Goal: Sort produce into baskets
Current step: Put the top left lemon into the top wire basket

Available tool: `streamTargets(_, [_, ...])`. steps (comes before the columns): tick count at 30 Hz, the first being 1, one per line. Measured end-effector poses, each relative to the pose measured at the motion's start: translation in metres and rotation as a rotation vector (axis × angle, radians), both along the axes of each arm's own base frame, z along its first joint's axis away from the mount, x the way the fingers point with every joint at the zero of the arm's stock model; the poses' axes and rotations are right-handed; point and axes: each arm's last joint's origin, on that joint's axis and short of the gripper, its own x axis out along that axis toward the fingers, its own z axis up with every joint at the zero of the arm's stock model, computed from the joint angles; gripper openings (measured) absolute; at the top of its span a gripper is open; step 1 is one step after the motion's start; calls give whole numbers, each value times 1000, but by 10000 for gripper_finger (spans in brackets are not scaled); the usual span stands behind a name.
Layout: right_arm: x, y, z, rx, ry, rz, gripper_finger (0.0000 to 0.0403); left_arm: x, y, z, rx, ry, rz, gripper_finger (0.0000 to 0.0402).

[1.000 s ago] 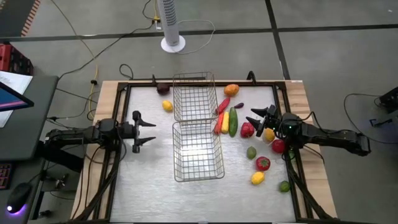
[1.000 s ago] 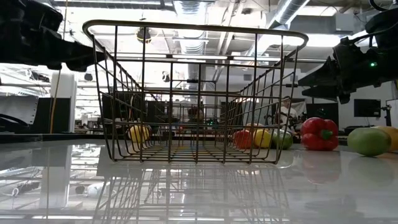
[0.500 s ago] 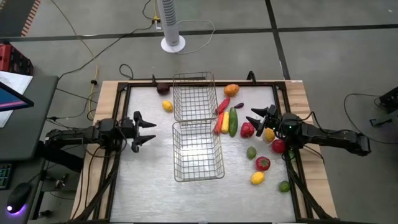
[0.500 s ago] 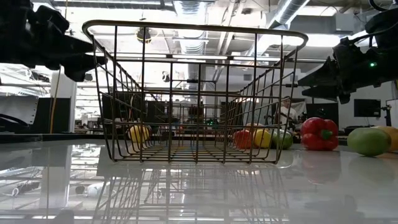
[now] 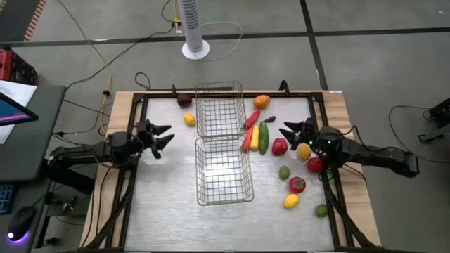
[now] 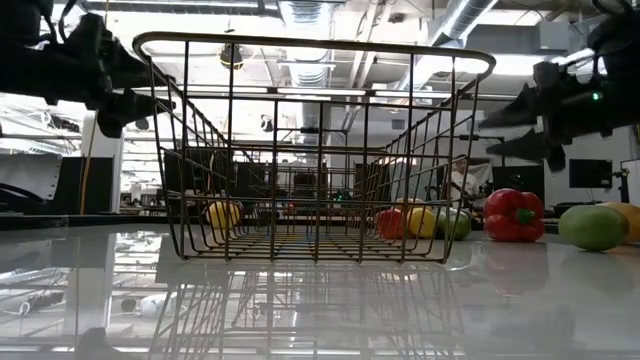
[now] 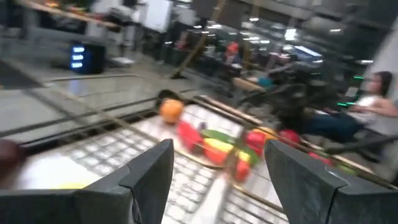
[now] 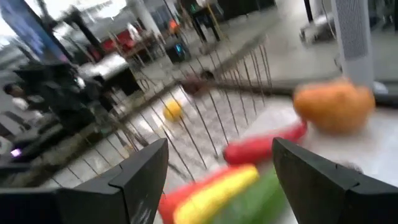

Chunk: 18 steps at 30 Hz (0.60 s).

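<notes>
The table [image 5: 169, 211] is seen from above with two empty wire baskets set end to end at its middle: the near basket [image 5: 223, 170] and, touching its far edge, the far basket [image 5: 219, 109]. In the low view the near basket [image 6: 318, 150] fills the centre.

The left arm [image 5: 77, 153] is stretched in from the left side, and the left gripper [image 5: 163, 138] is held above bare table, left of the baskets and well apart from them. Its fingers [image 7: 149, 171] are parted with nothing between them.

The right arm [image 5: 380, 156] is reached in from the right side. The right gripper [image 5: 290, 135] is held over the produce right of the baskets, just above a red pepper [image 5: 280, 146]. Its fingers [image 8: 146, 171] are spread and nothing is grasped.

All produce is left on the table, outside the baskets. Beside the baskets' right edge a cucumber [image 5: 263, 138], a yellow piece [image 5: 254, 138] and a long red pepper [image 5: 250, 120] are laid close together. An orange [image 5: 261, 101] is placed at the far edge, just right of the far basket. Under the right arm a lemon [image 5: 304, 151] and a tomato [image 5: 314, 165] are seen. Nearer the front are found a lime [image 5: 284, 171], a second tomato [image 5: 297, 185], a second lemon [image 5: 291, 202] and a second lime [image 5: 321, 209]. Left of the far basket, a third lemon [image 5: 189, 119] and a plum [image 5: 185, 100] are set.
</notes>
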Motion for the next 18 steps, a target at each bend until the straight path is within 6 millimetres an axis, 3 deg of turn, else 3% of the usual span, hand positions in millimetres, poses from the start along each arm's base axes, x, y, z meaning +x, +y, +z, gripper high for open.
streamTargets(4, [-2,-2,21,-76,-25,15,311,3,9,11,-18,118,86,229])
streamTargets(10, [-1,-9,32,-129,13,43,311,19,30,21,-19,314,163,203])
streamTargets(18, [4,-22,45,-175,87,71,311,43,67,15,-124,550,178,185])
